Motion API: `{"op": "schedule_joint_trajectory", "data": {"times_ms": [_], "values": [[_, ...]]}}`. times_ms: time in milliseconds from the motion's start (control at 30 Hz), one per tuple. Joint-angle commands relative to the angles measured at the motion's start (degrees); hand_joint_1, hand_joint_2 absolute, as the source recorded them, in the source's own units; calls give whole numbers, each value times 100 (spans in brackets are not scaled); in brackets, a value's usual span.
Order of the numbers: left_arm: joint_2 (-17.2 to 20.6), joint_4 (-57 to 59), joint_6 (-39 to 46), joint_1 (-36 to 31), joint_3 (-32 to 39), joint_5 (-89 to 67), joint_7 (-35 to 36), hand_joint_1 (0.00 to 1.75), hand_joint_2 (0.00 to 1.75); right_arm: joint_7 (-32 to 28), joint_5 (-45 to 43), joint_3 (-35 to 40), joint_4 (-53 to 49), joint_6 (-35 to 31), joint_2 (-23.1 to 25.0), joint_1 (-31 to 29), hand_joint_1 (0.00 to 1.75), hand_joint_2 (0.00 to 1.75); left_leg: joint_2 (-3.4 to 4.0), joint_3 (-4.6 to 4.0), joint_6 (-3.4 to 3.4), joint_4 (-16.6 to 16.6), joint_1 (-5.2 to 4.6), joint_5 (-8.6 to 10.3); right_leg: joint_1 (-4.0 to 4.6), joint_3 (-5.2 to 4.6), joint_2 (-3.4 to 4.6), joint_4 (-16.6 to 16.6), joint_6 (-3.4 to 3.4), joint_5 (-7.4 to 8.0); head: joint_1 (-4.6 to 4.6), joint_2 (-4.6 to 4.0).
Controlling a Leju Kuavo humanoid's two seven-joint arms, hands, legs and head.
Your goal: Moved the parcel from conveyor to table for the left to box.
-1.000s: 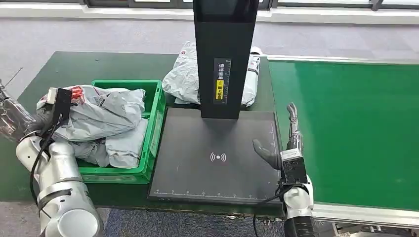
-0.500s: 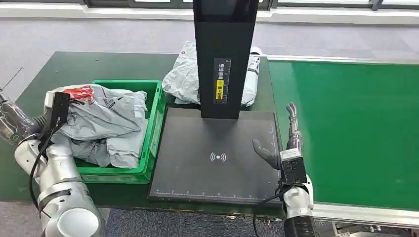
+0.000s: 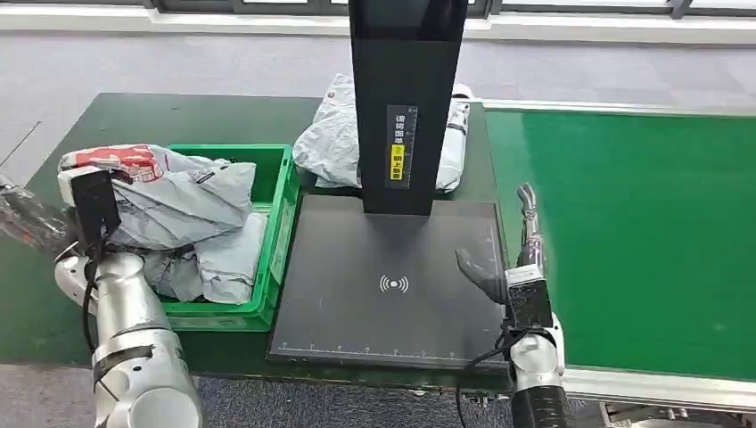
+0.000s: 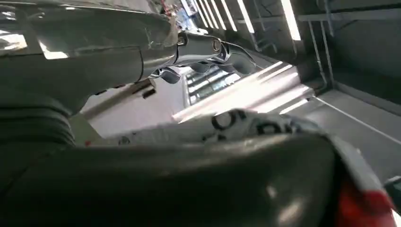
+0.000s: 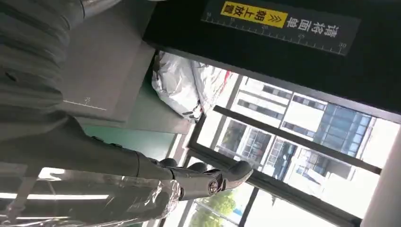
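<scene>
The left hand is open against a grey poly-mailer parcel over the green crate. It looks soft, light and slippery, best gripped at a bunched fold. The right hand hovers spread, empty.

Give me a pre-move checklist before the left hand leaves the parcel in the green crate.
1. Parcel in the left hand: not ok, the grey parcel only sits against it, resting on the pile.
2. Parcel over the green crate: not ok, its red-printed end overhangs the crate's outer rim.
3. Room in the crate: cannot tell, grey bags already fill most of it.
4. Right hand out of the way: ok, open at the edge of the scanner pad, holding nothing.
5. Conveyor belt near the right hand: ok, no parcel on the visible part.
</scene>
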Motion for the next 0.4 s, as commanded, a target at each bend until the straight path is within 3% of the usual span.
{"op": "schedule_joint_trajectory", "data": {"times_ms": [33, 400], "values": [[-90, -170, 18, 114, -967, 333, 26, 0, 0, 17, -11, -485, 209, -11, 61, -107, 0, 175, -6, 5, 11, -3, 3, 0, 7, 11, -13, -7, -12, -1, 2, -2], [-90, -170, 18, 114, -967, 333, 26, 0, 0, 17, -11, -485, 209, -11, 61, -107, 0, 175, 0, 8, 9, -5, -1, 1, 2, 10, -8, -4, -10, -1, 2, 0]]}}
